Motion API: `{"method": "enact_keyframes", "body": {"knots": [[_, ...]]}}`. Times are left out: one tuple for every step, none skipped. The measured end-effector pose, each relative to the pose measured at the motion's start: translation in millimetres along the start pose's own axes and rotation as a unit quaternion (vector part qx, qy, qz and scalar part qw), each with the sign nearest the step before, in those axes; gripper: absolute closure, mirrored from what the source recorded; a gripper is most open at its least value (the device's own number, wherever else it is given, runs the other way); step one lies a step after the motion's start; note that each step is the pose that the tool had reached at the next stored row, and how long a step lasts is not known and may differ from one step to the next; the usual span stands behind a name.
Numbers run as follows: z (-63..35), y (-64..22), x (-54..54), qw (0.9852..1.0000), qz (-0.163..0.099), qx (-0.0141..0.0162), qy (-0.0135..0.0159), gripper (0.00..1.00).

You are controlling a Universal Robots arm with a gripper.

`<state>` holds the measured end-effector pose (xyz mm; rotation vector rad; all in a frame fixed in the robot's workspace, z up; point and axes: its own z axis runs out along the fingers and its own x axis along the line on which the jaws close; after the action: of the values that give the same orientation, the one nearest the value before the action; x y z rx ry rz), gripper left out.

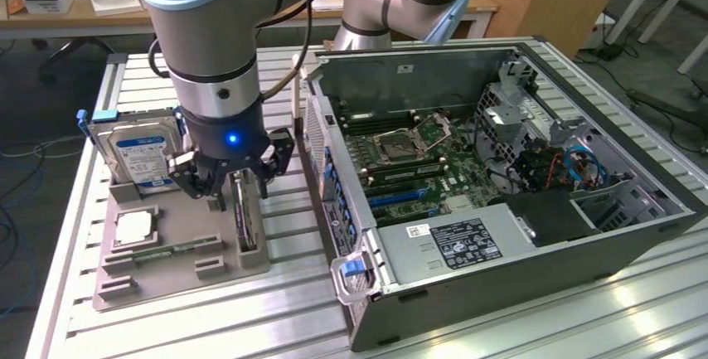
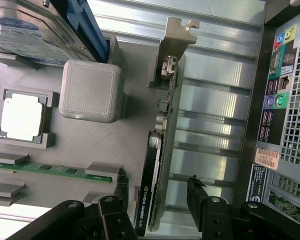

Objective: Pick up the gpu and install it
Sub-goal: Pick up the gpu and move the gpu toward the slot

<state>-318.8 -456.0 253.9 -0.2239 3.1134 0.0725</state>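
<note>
Pincer: my black two-finger gripper (image 1: 235,178), jaws apart, straddling the card's upper edge.
Card: thin dark gpu (image 2: 151,200) with silvery end bracket, standing on edge in the grey plastic tray (image 2: 115,150).
Contact: seemingly none yet.
Handling: centre on the flat faces, squeeze squarely.
Beyond: open dark computer case (image 1: 498,168).

The gripper (image 1: 241,186) hides the far end of the gpu (image 1: 248,226); the arm (image 1: 210,60) covers part of the drive (image 1: 138,156); the label (image 1: 459,243) print is too small to read.
</note>
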Motion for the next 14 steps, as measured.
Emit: {"method": "enact_keyframes", "body": {"knots": [[0.4,0.0,0.0,1.0000,0.000,0.0000,-0.0001,0.41],[0.9,0.0,0.0,1.0000,0.000,-0.0001,-0.0001,0.41],[1.4,-0.1,0.0,1.0000,0.000,0.0000,-0.0001,0.41],[1.7,-0.1,0.0,1.0000,0.000,0.0005,0.0000,0.41],[2.0,0.1,-0.1,1.0000,0.000,0.0014,0.0002,0.41],[2.6,0.4,-0.1,1.0000,0.000,0.0023,0.0003,0.41],[3.1,0.6,-0.1,1.0000,0.000,0.0034,0.0004,0.41],[3.7,1.1,-0.1,1.0000,0.000,0.0048,0.0006,0.41],[4.2,1.8,-0.2,1.0000,0.000,0.0070,0.0010,0.41],[4.6,2.6,-0.3,0.9999,0.000,0.0099,0.0014,0.41],[5.0,3.4,-0.4,0.9999,0.000,0.0135,0.0019,0.41],[5.4,4.4,-0.5,0.9998,0.000,0.0180,0.0026,0.41],[5.9,5.0,-0.7,0.9998,0.000,0.0218,0.0031,0.41],[6.5,5.1,-0.7,0.9997,0.001,0.0234,0.0032,0.41]]}}
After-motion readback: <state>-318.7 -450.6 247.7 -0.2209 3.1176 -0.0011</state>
